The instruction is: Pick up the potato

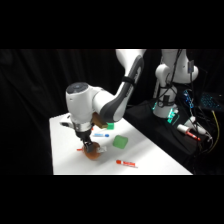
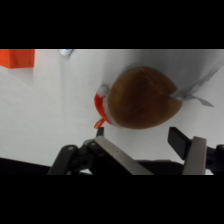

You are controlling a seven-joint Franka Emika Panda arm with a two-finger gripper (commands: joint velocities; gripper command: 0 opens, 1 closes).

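Observation:
The potato [image 2: 141, 97] is a round brown lump that fills the middle of the wrist view and lies on the white table [image 2: 55, 110]. My gripper [image 2: 137, 135] is open. Its two fingertips stand apart just short of the potato's near edge, one on each side, with nothing held between them. In the side view the gripper [image 1: 89, 147] is down at the table's front left, right over the potato [image 1: 93, 154], which is partly hidden by the fingers.
A red piece [image 2: 100, 110] touches the potato's left side and a grey-white tag lies at its right. A green block [image 1: 120, 141], a red marker [image 1: 126, 163] and a blue-white object [image 1: 101, 135] lie nearby.

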